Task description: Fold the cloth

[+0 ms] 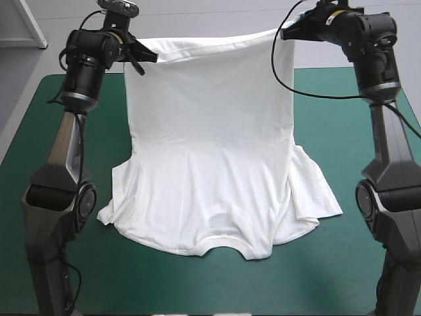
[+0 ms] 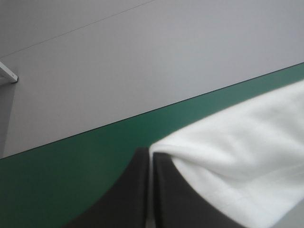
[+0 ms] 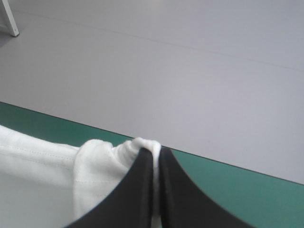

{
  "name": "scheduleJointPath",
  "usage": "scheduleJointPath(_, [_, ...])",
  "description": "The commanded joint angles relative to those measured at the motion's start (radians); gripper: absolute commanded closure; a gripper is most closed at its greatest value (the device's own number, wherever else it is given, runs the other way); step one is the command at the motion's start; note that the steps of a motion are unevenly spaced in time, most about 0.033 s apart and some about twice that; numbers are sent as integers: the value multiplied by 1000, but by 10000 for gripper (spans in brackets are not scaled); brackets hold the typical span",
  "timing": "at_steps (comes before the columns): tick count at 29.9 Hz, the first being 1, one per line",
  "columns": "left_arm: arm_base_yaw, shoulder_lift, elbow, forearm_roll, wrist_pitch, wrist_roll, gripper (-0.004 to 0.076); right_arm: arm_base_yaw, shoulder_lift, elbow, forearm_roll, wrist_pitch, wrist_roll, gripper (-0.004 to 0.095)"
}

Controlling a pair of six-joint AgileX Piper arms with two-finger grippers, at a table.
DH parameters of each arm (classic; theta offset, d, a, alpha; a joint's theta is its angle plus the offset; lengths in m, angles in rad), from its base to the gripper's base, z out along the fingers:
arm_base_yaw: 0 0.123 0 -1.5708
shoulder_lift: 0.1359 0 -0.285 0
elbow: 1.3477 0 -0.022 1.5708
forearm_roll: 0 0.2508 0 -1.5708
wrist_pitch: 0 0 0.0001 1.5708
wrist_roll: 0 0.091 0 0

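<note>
- Above the table's far edge, left of the middle, the left gripper (image 1: 136, 56) is clamped on one upper corner of the T-shirt (image 1: 210, 151). In its wrist view the black fingers (image 2: 137, 190) are all but closed, with a thin white line of fabric between them.
- Just beside those fingers the fabric bunches into a soft roll, white against the teal-green cover (image 2: 71, 171).
- The right gripper (image 1: 284, 31) grasps the other upper corner, about as high, above the far edge toward the right. Its wrist view shows the fingers pressed together on a small white knot of fabric, and a stitched hem runs off to one side.
- Between the two grippers the held edge sags slightly, and the shirt drops from it as a broad, nearly smooth sheet.
- The lower part rests on the table — the left sleeve (image 1: 122, 197) and the right sleeve (image 1: 316, 191) spread out to the sides.
- The collar (image 1: 220, 249) lies flat, the part closest to the near edge.
- The shirt sits about mid-table, with an arm on either side of it.
</note>
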Motion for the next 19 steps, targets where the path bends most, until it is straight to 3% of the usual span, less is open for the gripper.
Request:
scheduleJointPath(1, [4, 10, -25, 45, -100, -38, 729, -8, 28, -23, 7, -107, 34, 893])
scheduleJointPath(2, [4, 31, -25, 59, -107, -62, 716, -8, 46, -23, 5, -107, 61, 829])
scheduleJointPath(4, [4, 66, -25, 62, -114, -73, 635, -8, 86, -25, 10, -103, 82, 586])
scheduleJointPath(5, [4, 83, -25, 62, -114, -73, 569, -8, 98, -25, 10, -93, 82, 458])
scheduleJointPath(6, [4, 99, -25, 65, -114, -83, 490, -8, 112, -25, 10, -69, 82, 258])
scheduleJointPath(9, [4, 121, -25, 67, -49, -111, 250, -8, 122, -25, 6, 40, 82, -35])
scheduleJointPath(12, [4, 113, -25, 81, 76, -101, 153, -8, 109, -25, 4, 176, 70, 6])
scheduleJointPath(15, [4, 83, -25, 87, 248, -70, 165, -8, 77, -27, 4, 325, 63, 110])
scheduleJointPath(19, [4, 21, -5, 29, 274, -54, 211, -8, -21, 46, 93, 324, 50, 258])
